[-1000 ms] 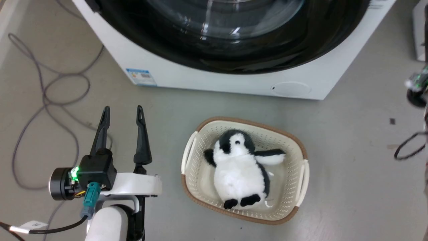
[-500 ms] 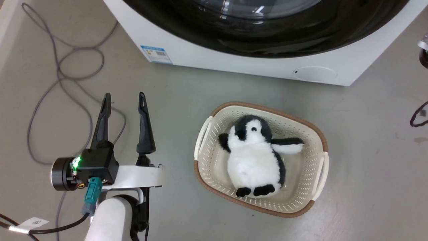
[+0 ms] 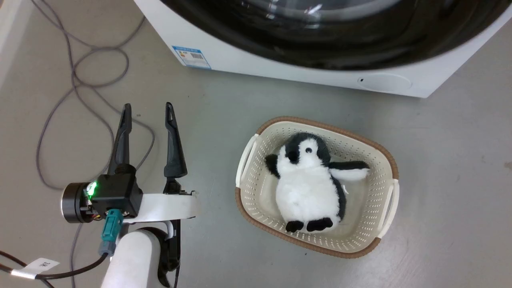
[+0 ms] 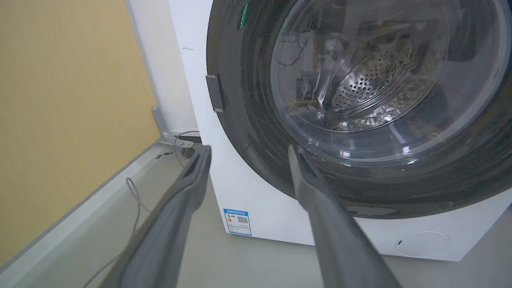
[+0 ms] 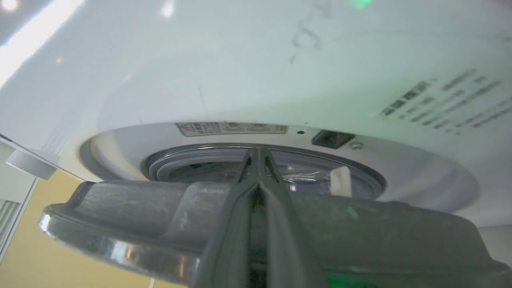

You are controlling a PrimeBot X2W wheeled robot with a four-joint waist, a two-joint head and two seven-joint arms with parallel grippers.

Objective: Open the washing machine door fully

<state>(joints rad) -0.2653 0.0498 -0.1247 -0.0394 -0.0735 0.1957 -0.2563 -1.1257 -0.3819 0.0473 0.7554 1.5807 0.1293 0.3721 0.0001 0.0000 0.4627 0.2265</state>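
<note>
Our left pincer [image 3: 148, 106] hangs open above the floor [image 3: 208, 112], beside the basket [image 3: 376, 192] holding a plush penguin [image 3: 306, 188]. Our right pincer [image 5: 256, 154] is closed (fingers pressed together) at the dark rim of the washing machine door [image 5: 120, 208], which stands slightly ajar from the washing machine [image 3: 224, 58]

Closed end effector [image 5: 258, 154] across door [image 5: 120, 204] rim
</note>
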